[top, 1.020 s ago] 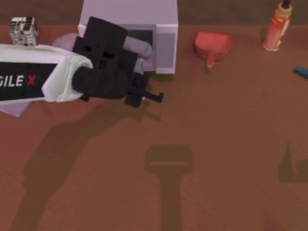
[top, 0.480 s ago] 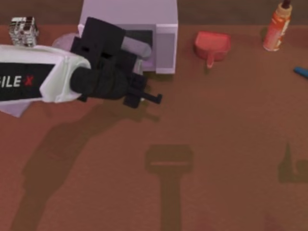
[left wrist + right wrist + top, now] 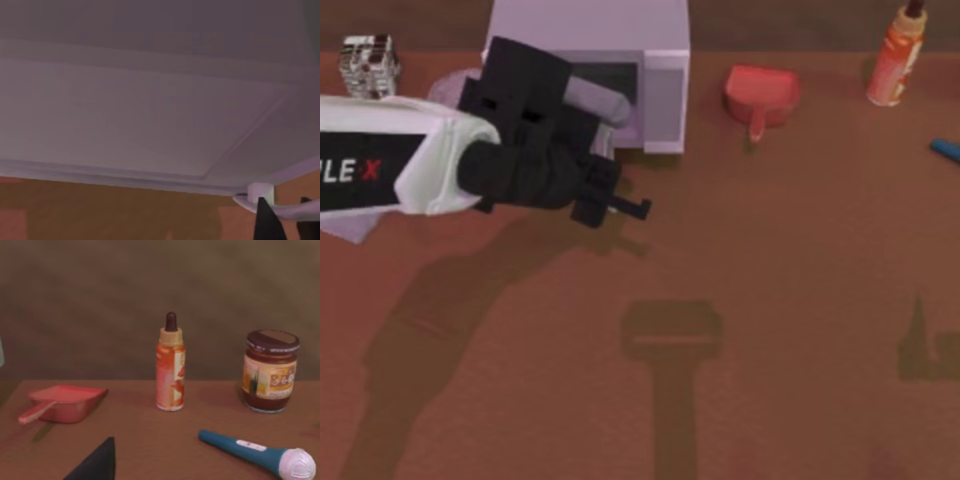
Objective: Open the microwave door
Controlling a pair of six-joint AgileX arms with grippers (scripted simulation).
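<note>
1. Lettering on the left arm's (image 3: 410,165) white casing reads "LE X", the X in red; the rest runs off the top view's left edge.
2. Labels on the orange dropper bottle (image 3: 170,371), the dark-lidded jar (image 3: 270,374) and the teal microphone (image 3: 257,452) are too small to read.
3. Worktop (image 3: 790,300) is reddish brown, with a dull brown wall behind it.
4. Microwave (image 3: 585,25) stands at the far edge, left of centre. A mirrored cube (image 3: 370,62) sits to its left and a red scoop (image 3: 760,97) to its right.
5. Door (image 3: 125,115) fills the left wrist view, with a pale handle piece (image 3: 260,192) at its corner.
6. Left jaws hang just in front of the microwave, with dark tips either side of that handle piece. I cannot tell whether they are clenched on it.
7. Right jaws show only one dark tip in their own wrist view, so their state cannot be told.
8. Bare worktop stretches wide across the near side, crossed only by shadows.
</note>
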